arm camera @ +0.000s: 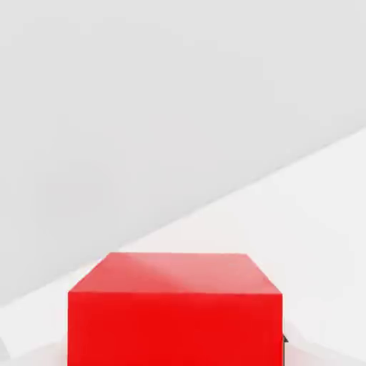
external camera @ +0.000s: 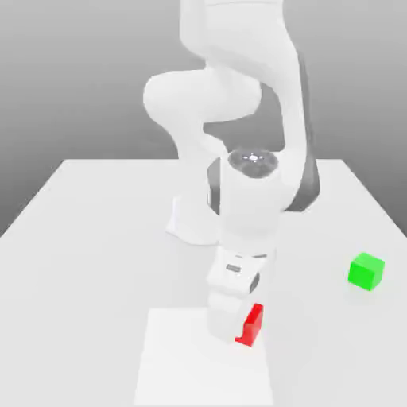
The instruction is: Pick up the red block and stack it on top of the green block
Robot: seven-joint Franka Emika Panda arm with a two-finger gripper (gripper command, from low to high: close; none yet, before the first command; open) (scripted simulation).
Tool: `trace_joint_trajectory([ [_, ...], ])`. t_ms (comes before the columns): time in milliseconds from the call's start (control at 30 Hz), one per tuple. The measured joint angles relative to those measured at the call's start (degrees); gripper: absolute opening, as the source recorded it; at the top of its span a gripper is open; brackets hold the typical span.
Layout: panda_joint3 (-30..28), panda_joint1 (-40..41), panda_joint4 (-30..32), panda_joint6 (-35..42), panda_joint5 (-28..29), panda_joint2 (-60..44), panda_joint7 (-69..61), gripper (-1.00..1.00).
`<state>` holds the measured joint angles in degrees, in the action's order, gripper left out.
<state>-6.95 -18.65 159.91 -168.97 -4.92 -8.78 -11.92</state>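
Note:
The red block (external camera: 253, 324) is a bright red cube on the table near the front, just right of centre in the exterior view. My gripper (external camera: 234, 322) is down at it, and the white hand covers most of the cube, so only its right side shows. In the hand view the red block (arm camera: 175, 311) looms very close, with its top face and one side face visible. The green block (external camera: 366, 271) is a slightly smaller green cube standing alone on the table, well off toward the exterior view's right and a little farther back.
The arm's white base (external camera: 193, 222) stands behind the gripper at the table's middle. A lighter rectangular patch (external camera: 191, 366) marks the white table (external camera: 87, 238) under and in front of the red block. Open tabletop lies between the two cubes.

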Motion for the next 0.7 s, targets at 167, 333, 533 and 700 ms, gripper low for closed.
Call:
trace_joint_trajectory([
  [167,-1.42,-0.43,0.92,5.15,3.79,6.11,2.78,-1.00],
  [333,1.46,-2.49,1.41,9.36,4.92,10.38,5.91,-1.00],
  [533,9.28,-18.12,-0.27,13.05,3.68,12.30,13.62,-1.00],
  [700,16.45,-27.94,-1.77,16.06,2.73,13.97,20.35,-1.00],
])
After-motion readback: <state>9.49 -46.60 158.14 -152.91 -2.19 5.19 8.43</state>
